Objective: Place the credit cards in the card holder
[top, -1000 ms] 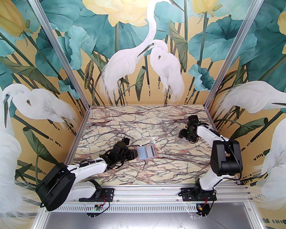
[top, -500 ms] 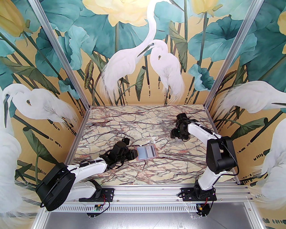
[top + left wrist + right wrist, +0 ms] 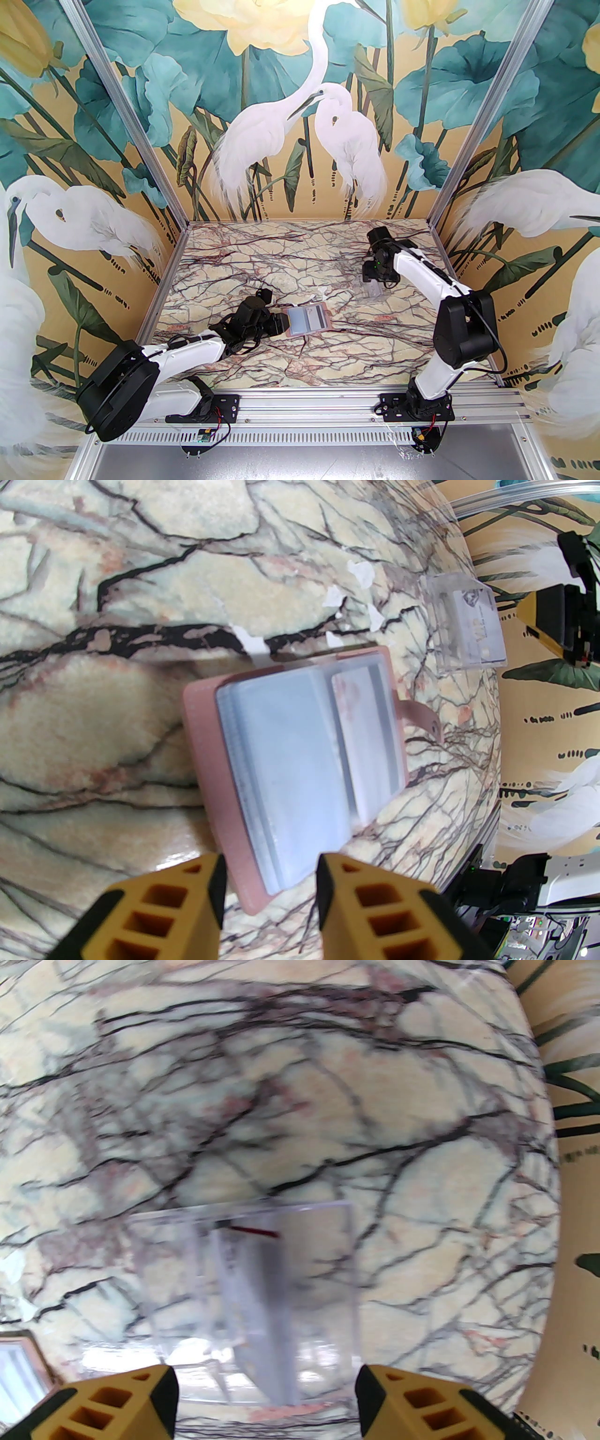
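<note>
The card holder [image 3: 307, 320] lies open on the marble table, with a dusty-pink cover [image 3: 201, 733] and grey-blue sleeves. A pale card with reddish print sits in its right sleeve [image 3: 363, 733]. My left gripper [image 3: 282, 324] is low at the holder's left end, its jaws open around the near corner [image 3: 272, 888]. The credit cards [image 3: 255, 1288] stand on edge in a clear plastic box [image 3: 328, 1264] at the back right [image 3: 373, 290]. My right gripper [image 3: 372, 280] hangs just over that box, jaws wide apart and empty [image 3: 265, 1396]. The cards [image 3: 483, 630] also show through the box's wall.
Small white scraps [image 3: 361, 573] lie on the table between the holder and the clear box. Painted walls with metal posts [image 3: 450, 187] close in the back and sides. The rail with the arm bases [image 3: 304, 408] runs along the near edge.
The right arm has swung left and its wrist has turned, so the gripper now hangs over the clear box. The left arm and the card holder have not moved.
</note>
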